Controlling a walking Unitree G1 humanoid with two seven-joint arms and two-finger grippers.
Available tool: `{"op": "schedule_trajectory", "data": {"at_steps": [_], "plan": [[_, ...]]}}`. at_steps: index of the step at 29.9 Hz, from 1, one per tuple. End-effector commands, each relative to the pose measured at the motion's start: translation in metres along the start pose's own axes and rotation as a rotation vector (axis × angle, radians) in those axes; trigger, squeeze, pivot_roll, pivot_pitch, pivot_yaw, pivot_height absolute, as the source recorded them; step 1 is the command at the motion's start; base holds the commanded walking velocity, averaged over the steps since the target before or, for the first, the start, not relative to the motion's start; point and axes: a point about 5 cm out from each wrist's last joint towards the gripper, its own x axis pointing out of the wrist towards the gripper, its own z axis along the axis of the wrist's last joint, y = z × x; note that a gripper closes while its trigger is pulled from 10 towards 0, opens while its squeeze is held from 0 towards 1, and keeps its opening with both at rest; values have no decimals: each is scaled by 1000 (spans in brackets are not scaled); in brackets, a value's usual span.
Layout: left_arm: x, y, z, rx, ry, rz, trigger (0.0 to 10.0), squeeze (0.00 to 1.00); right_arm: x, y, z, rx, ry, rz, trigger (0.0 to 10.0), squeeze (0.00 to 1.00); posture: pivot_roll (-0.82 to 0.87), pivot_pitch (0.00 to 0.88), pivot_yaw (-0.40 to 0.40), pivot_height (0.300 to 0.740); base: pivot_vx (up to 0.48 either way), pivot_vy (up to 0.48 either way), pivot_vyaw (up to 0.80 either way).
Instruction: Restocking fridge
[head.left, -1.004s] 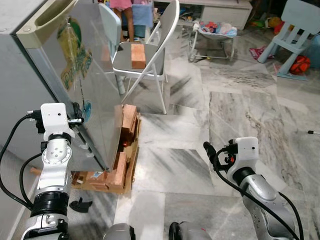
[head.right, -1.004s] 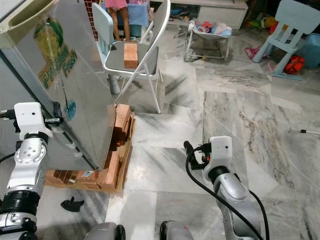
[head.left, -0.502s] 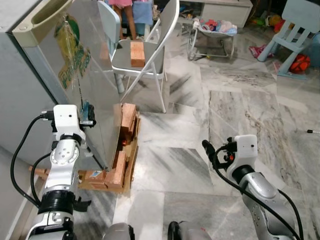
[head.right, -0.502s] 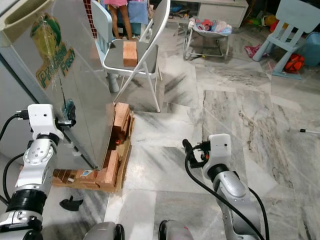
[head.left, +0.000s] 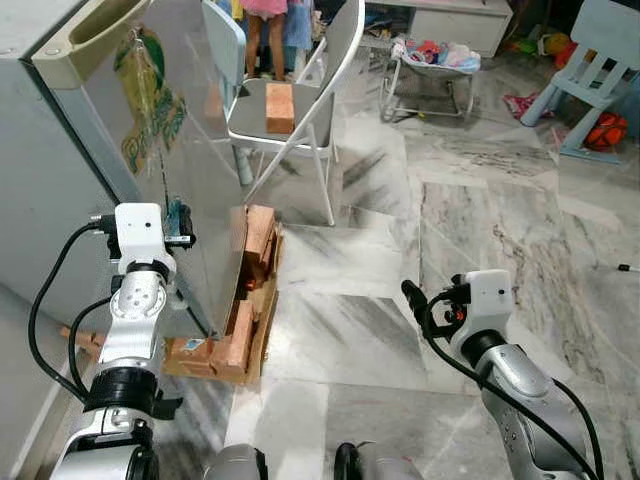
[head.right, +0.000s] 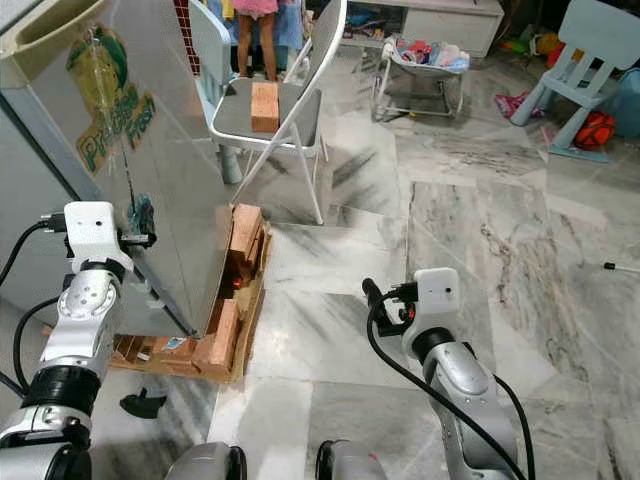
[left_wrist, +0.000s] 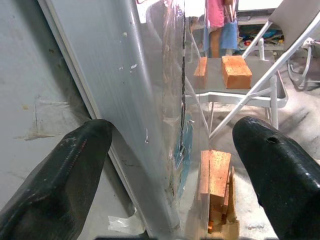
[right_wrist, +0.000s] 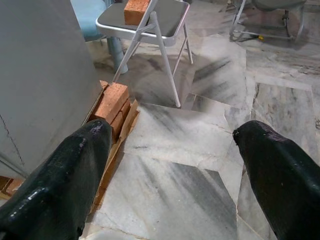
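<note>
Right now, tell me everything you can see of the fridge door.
The fridge door is a tall, shiny silver panel that mirrors the room, with a cream recessed handle along its top edge and a green and yellow sticker. It stands shut against the grey cabinet. Its lower corner hangs over the stacked bricks. The left gripper sits open, its fingers on either side of the door's edge.

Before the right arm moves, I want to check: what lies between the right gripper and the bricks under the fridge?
Bare marble floor lies between the right gripper and the bricks, seen in both eye views.
</note>
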Motion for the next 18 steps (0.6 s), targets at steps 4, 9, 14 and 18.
{"op": "schedule_trajectory", "data": {"at_steps": [4,9,14,18], "plan": [[8,8,9,-9,-20,49,10000,0,1,1,3,-7,-11,-6,10000,0,10,89,-37,740,0,0,0],[9,10,9,-5,-18,54,10000,0,2,0,5,-10,-17,-9,10000,0,6,90,-37,740,0,0,0],[10,11,8,-19,-13,69,10000,0,3,1,6,-11,-21,-10,10000,0,5,89,-38,740,0,0,0],[11,7,9,-36,-13,24,10000,0,3,2,6,-12,-23,-7,10000,0,3,89,-38,740,0,0,0]]}}
